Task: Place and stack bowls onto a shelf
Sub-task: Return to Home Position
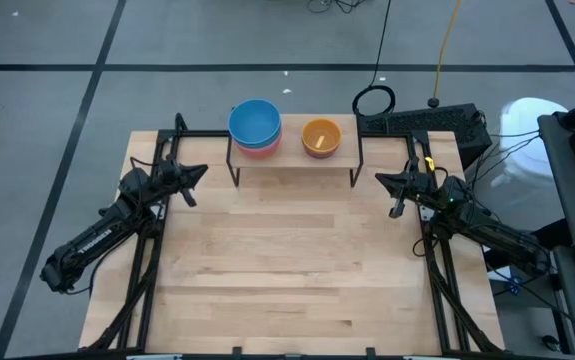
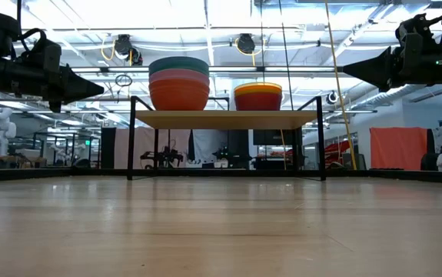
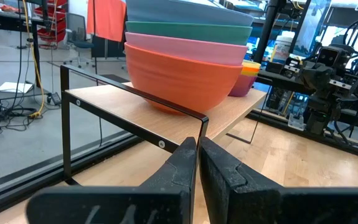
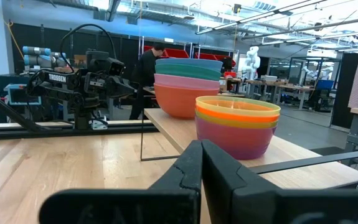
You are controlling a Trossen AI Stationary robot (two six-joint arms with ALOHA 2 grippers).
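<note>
Wooden shelf (image 1: 292, 161) bears two stacks: four bowls (image 1: 255, 125) beside a second stack (image 1: 321, 137).

Eight bowls (image 1: 255, 122) are counted on one shelf (image 1: 292, 166), set in two stacks: four in the blue-topped stack (image 4: 188, 87), four in the yellow-topped stack (image 4: 236, 127). Two arms (image 1: 107, 230) are seen at one table (image 1: 287, 290).

The bowls (image 4: 236, 127) look like smooth plastic with a soft sheen. The shelf (image 2: 224, 119) is pale matt wood on thin black metal legs (image 2: 131, 138). The worktop (image 1: 287, 270) is light planked wood, faintly glossy. The left hand (image 3: 197, 142) and right hand (image 4: 202, 144) look matt black, slightly grainy.
</note>
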